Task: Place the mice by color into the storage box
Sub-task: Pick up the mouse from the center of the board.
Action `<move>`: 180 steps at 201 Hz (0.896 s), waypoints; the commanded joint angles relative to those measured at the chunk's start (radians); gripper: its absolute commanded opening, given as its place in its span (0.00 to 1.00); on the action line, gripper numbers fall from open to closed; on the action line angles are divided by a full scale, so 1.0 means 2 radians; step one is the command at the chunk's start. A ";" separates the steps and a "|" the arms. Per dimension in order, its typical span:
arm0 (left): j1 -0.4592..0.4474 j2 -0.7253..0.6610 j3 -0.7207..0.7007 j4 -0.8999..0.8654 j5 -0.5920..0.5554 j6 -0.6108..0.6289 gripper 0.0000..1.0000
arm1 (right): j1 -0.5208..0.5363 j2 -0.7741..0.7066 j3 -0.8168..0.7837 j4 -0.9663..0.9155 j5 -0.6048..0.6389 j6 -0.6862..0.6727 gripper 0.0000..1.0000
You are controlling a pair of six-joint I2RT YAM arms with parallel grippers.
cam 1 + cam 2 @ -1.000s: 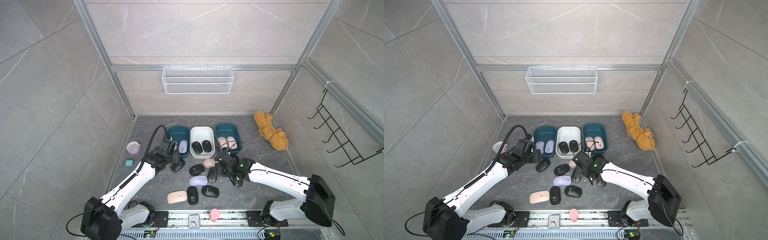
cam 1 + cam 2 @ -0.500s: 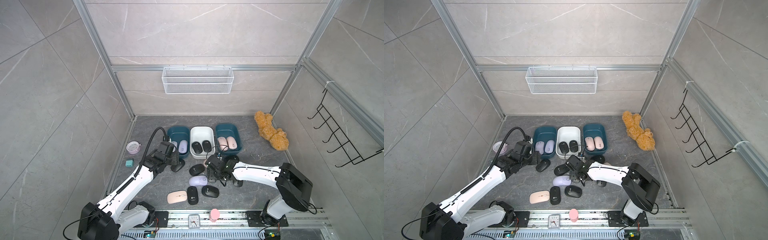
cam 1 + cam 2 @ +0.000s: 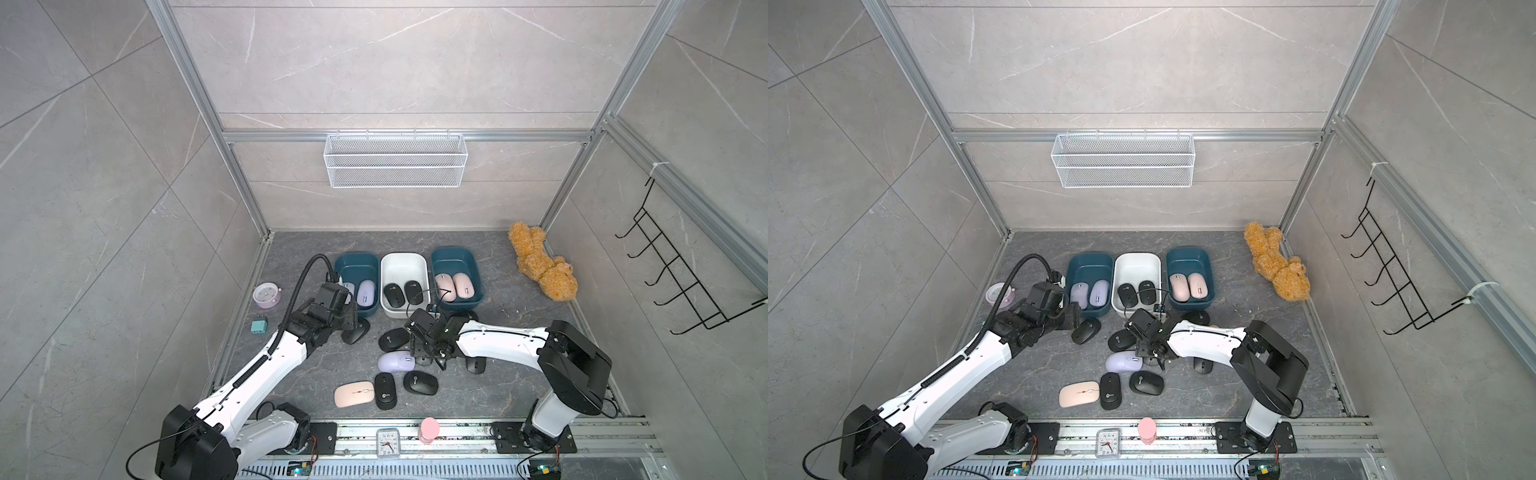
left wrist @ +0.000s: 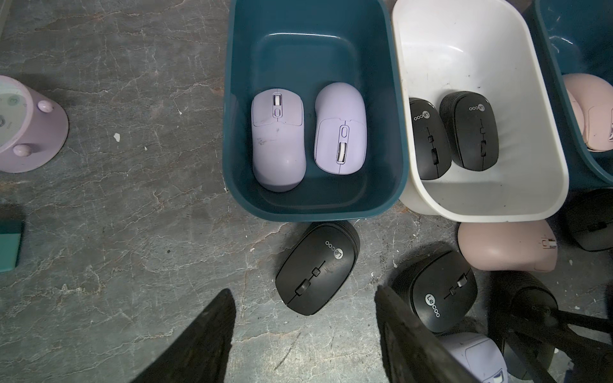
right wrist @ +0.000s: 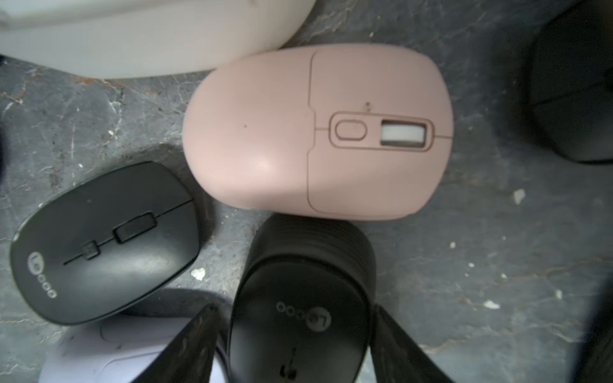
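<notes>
step in hand: pick-up of a black mouse (image 5: 302,282) from the pile on the floor (image 3: 478,399), just in front of the white box (image 3: 403,258). the right gripper (image 5: 293,310) straddles this mouse, one finger close against each side; whether they clamp it cannot be told. a pink mouse (image 5: 315,132) lies just beyond it. the left gripper (image 4: 303,291) hangs empty, fingers wide apart, near a second black mouse (image 4: 316,268). the next move calls for firm closure, a straight lift and a carry to the white box, which holds two black mice. compared with one second ago, the right gripper has shifted toward the middle of the pile and now hides the pink mouse in both top views; the left arm has barely moved.
</notes>
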 commanded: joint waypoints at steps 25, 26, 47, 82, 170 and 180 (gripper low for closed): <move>0.004 -0.010 0.005 0.011 -0.001 0.010 0.69 | 0.002 0.016 0.015 -0.012 0.017 0.007 0.71; 0.004 -0.010 0.005 0.011 0.000 0.010 0.69 | 0.002 0.016 0.015 -0.012 0.017 0.007 0.71; 0.004 -0.010 0.006 0.011 -0.001 0.010 0.70 | 0.003 0.019 0.014 -0.016 0.021 0.006 0.71; 0.003 -0.008 0.007 0.008 0.001 0.010 0.70 | 0.003 0.026 0.011 -0.015 0.021 0.002 0.69; 0.004 -0.004 0.021 -0.007 0.002 0.009 0.70 | 0.002 0.026 0.002 -0.014 0.017 -0.008 0.58; 0.004 -0.002 0.023 -0.009 0.002 0.009 0.70 | 0.002 0.020 0.000 -0.015 0.015 -0.010 0.57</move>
